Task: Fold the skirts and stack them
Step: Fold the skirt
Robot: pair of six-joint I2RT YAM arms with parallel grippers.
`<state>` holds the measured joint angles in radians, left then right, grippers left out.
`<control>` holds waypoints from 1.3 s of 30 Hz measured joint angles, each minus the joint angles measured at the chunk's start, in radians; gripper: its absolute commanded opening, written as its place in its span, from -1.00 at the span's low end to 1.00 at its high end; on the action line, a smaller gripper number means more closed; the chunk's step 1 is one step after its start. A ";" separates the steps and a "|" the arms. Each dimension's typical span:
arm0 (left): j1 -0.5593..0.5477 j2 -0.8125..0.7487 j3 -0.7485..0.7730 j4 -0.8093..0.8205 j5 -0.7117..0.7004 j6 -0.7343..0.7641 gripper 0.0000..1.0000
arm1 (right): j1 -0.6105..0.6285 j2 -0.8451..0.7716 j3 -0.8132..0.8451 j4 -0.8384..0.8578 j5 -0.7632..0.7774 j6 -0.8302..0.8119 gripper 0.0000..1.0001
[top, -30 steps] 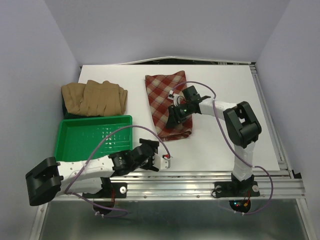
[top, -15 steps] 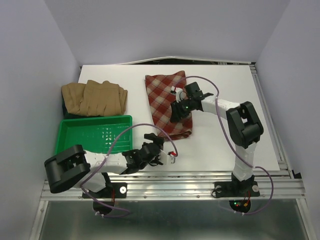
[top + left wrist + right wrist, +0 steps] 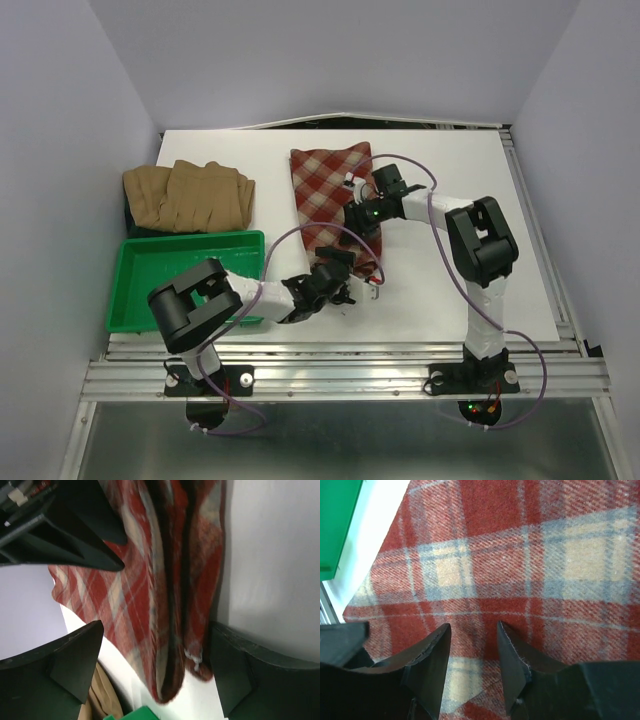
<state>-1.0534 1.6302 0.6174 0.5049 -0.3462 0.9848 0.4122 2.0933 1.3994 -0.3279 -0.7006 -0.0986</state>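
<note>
1. Looking down from above, we find the plaid skirt [image 3: 318, 190] lying on the white table [image 3: 440, 150], a little right of centre. It is a long narrow strip running from the far side toward the near edge.
2. Its pattern is broad red squares crossed by cream blocks and thin grey-blue lines. Close up in the right wrist view, the cloth has a fuzzy diagonal weave.
3. In the left wrist view we see it folded lengthwise, with dark creases between the layers and a rounded near end.
4. A small pale tuft [image 3: 192, 656] hangs at that near hem. It is too blurred for us to tell whether it is a label, and we can read no writing anywhere.
5. The tan-brown skirts [image 3: 190, 195] sit in a wrinkled heap at the far left, just behind the green tray [image 3: 190, 241] and well apart from the plaid one.
6. The left gripper [image 3: 156, 630] is at the skirt's near end. Its fingers [image 3: 70, 665] are spread wide to either side of the cloth and grip nothing.
7. The right gripper [image 3: 472, 630] is over the middle of the skirt. Its fingers [image 3: 427, 665] are partly apart, with flat plaid showing in the gap. We cannot tell whether the tips press the cloth.
</note>
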 measured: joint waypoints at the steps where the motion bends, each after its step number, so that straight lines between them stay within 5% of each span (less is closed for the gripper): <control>1: 0.000 0.018 0.016 0.006 -0.001 -0.003 0.81 | -0.001 0.001 0.000 0.000 -0.004 0.000 -0.04; 8: 0.021 0.087 0.071 0.030 -0.002 -0.061 0.39 | -0.005 0.004 0.000 0.000 -0.019 0.001 -0.05; 14: 0.024 0.079 0.071 -0.057 0.032 -0.100 -0.79 | -0.005 0.003 -0.010 0.008 -0.036 0.002 0.00; 16: 0.024 0.068 0.082 -0.119 0.054 -0.117 -0.97 | -0.005 0.000 -0.020 0.008 -0.057 0.001 0.04; 23: 0.012 -0.011 0.154 -0.365 0.147 -0.201 -1.00 | -0.015 -0.051 -0.021 -0.080 -0.055 0.012 0.46; 39: -0.126 -0.261 0.169 -0.827 0.470 -0.458 -1.00 | -0.162 0.137 0.511 -0.137 0.043 -0.041 0.47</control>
<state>-1.1790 1.3697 0.7868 -0.3222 0.1242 0.5270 0.2501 2.2307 1.9106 -0.4644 -0.6579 -0.1398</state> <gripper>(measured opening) 0.184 0.743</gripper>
